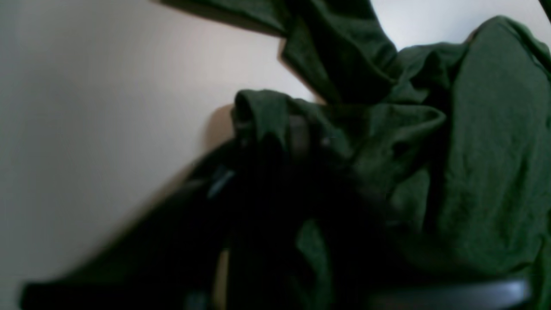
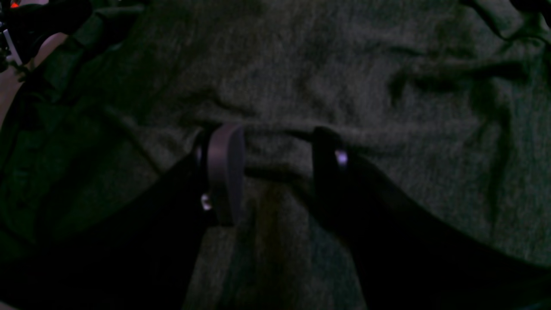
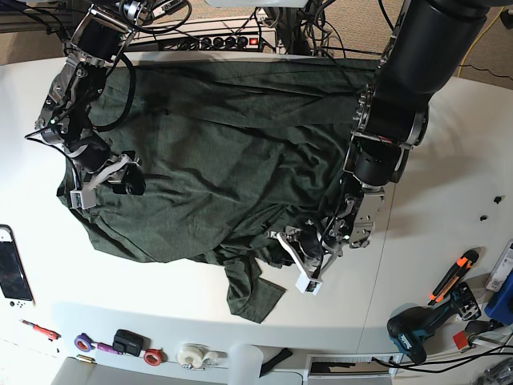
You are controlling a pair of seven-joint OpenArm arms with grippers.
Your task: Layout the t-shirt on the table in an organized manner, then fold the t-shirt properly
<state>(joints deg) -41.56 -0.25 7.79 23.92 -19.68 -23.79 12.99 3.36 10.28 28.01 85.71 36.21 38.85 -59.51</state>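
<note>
Fingers of our left gripper (image 3: 298, 250) look closed on a bunched fold of the t-shirt (image 3: 216, 152); our right gripper (image 2: 275, 168) rests spread, holding nothing. The shirt sprawls rumpled across the table (image 3: 449, 184). We judge we're laying out; next, tug that edge flat.

White table (image 3: 200, 293), rounded corners: green t-shirt (image 3: 224, 152) lay spread across centre; tape rolls (image 3: 172, 355) lower left, cordless drill (image 3: 429, 325) lower right, phone (image 3: 14, 271) at left edge.

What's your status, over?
Left gripper pinching t-shirt hem. Right gripper part open above cloth. Shirt still rumpled on table. Nothing blocking.
</note>
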